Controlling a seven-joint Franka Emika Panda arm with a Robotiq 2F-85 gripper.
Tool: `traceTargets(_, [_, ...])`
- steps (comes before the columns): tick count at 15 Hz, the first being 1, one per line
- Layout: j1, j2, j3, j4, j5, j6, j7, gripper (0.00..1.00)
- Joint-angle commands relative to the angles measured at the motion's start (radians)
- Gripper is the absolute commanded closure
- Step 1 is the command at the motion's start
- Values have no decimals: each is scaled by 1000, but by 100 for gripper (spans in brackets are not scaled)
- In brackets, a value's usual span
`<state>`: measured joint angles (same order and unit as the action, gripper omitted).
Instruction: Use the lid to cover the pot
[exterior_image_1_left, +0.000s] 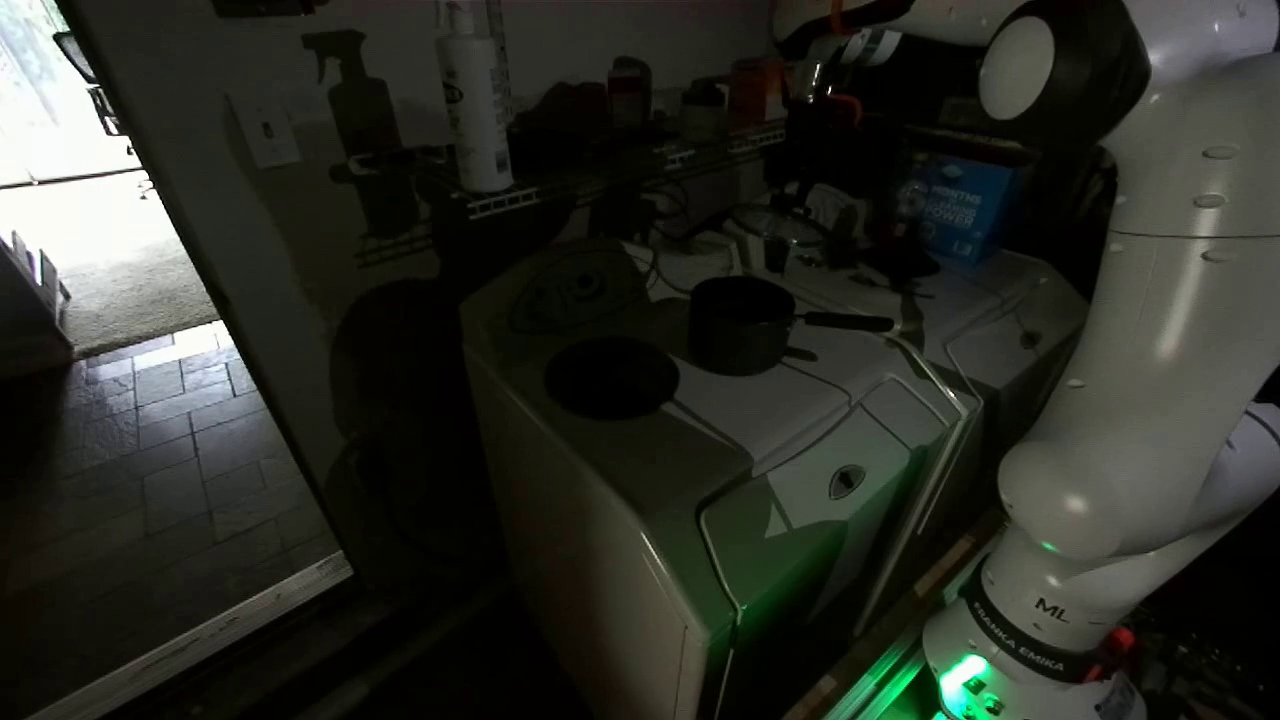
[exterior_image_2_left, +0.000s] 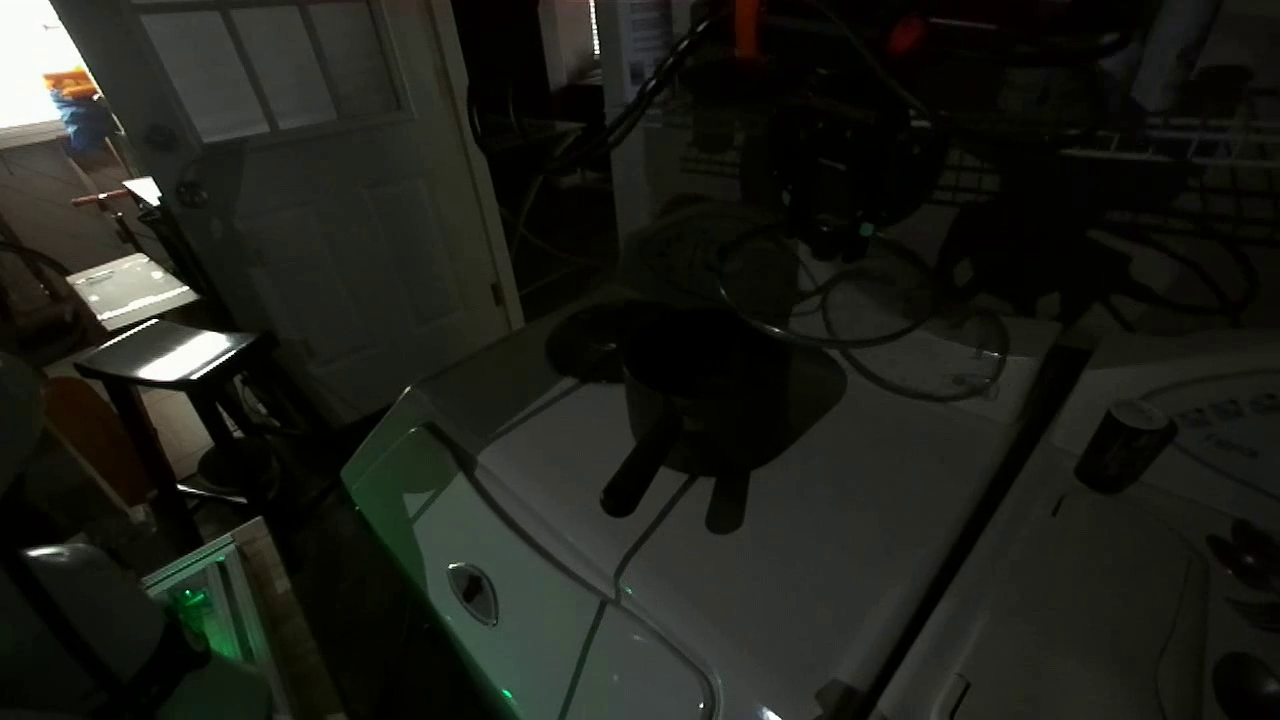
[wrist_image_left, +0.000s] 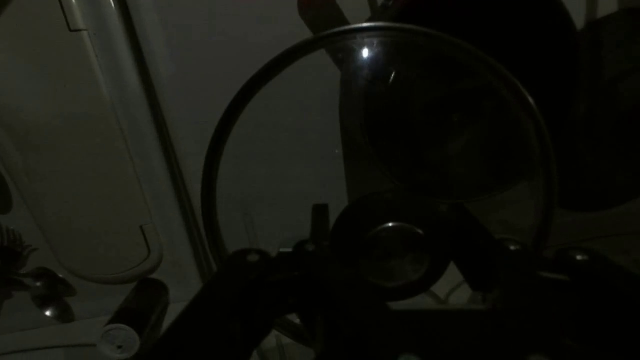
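Observation:
The pot (exterior_image_1_left: 735, 335) is a dark round saucepan with a long handle, standing upright and uncovered on the white appliance top; it also shows in an exterior view (exterior_image_2_left: 670, 410) and partly at the upper right of the wrist view (wrist_image_left: 520, 45). The lid (exterior_image_2_left: 850, 300) is clear glass with a dark rim and a round knob; it also shows in an exterior view (exterior_image_1_left: 780, 228) and large in the wrist view (wrist_image_left: 290, 130). My gripper (wrist_image_left: 392, 250) is shut on the lid's knob, holding it tilted in the air behind the pot. The fingertips are very dark.
A flat dark round dish (exterior_image_1_left: 612, 378) lies beside the pot. A can (exterior_image_2_left: 1125, 445) and several utensils (exterior_image_2_left: 1250, 565) are on the neighbouring appliance. A wire shelf (exterior_image_1_left: 505, 203) with bottles runs along the wall. A blue box (exterior_image_1_left: 960, 205) stands at the back.

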<state>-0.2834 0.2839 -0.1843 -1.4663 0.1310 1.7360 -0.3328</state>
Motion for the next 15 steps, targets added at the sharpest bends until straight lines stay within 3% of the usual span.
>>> traceTargets(1, [41, -62, 24, -64, -51, 25, 30, 66])
traceTargets(7, [87, -137, 36, -171, -118, 68, 66, 66])
traceTargets(15, [77, -231, 26, -315, -84, 171, 19, 66])
